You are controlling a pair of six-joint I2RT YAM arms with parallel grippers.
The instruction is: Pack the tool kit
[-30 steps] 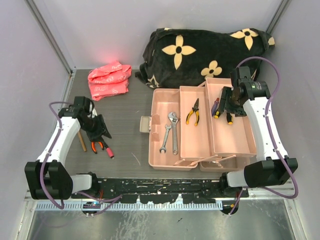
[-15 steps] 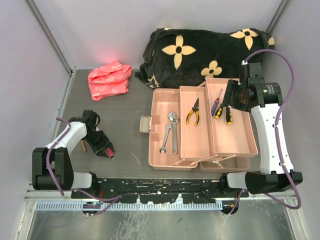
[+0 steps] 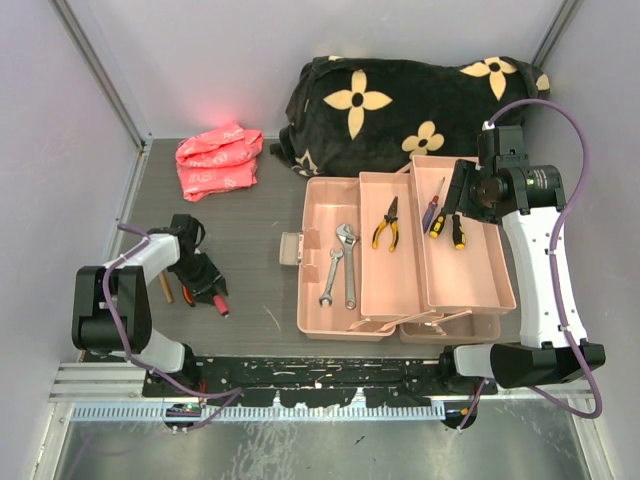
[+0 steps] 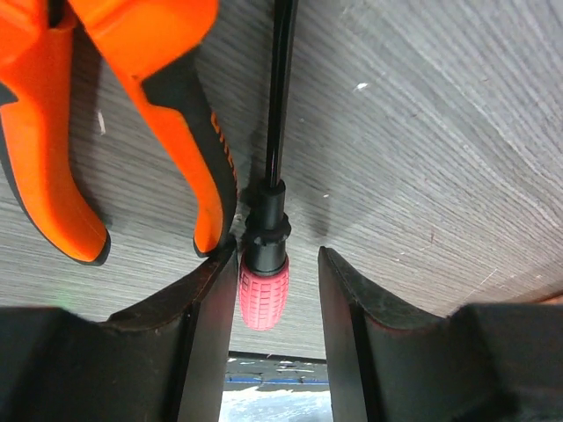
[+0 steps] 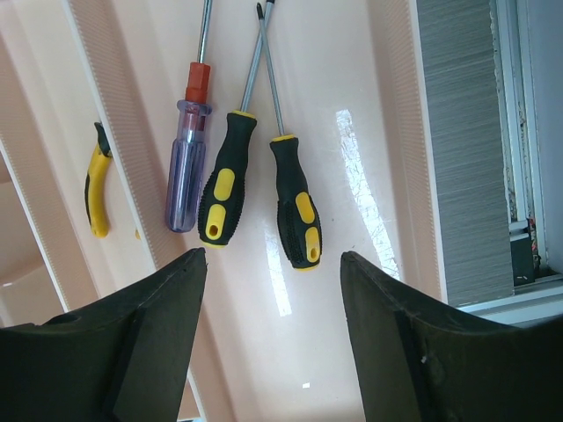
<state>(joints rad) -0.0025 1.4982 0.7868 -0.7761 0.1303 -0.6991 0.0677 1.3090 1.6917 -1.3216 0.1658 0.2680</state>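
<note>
Left hand: spread, fingers straddling the red screwdriver lying on the surface.
In the way: orange pliers, just beside one finger.
Right hand: spread, holding nothing, above the toolbox tray.
Tray contents: three screwdrivers side by side.

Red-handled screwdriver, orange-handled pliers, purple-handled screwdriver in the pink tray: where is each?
Red-handled screwdriver [image 4: 264, 294]: left wrist view, on its red grip.
Orange-handled pliers [image 4: 44, 167]: left wrist view, on one orange handle.
Purple-handled screwdriver [image 5: 186, 167]: right wrist view, on its clear purple handle.
</note>
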